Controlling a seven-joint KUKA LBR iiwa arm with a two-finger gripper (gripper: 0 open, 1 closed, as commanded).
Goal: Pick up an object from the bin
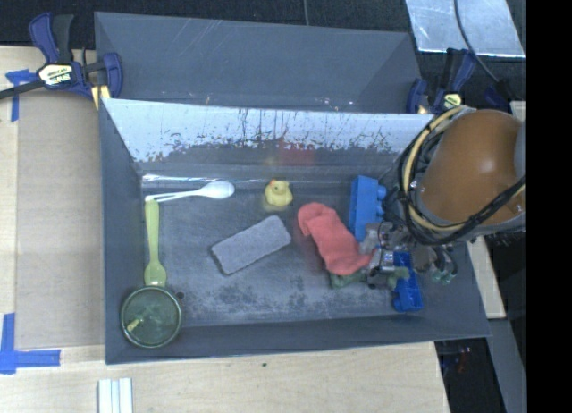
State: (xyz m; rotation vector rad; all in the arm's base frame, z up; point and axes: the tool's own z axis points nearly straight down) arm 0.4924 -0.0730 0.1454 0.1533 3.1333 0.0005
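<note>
My gripper (386, 257) is low at the right end of the bin, under the arm's orange dome. It sits just to the right of a crumpled pink cloth (327, 234) and touches or nearly touches the cloth's right edge. A blue block (364, 206) stands right behind the gripper, against the cloth. A small blue piece (407, 296) lies just in front of the gripper, near the bin's front right corner. Something small and dark green (342, 280) peeks out under the cloth's front end.
A grey rectangular sponge (251, 244) lies mid-bin. Behind it sit a small yellow toy (278, 193) and a white spoon (198, 192). A green spoon and a round dark green dish lie along the left wall. The arm and its cables hang over the right wall.
</note>
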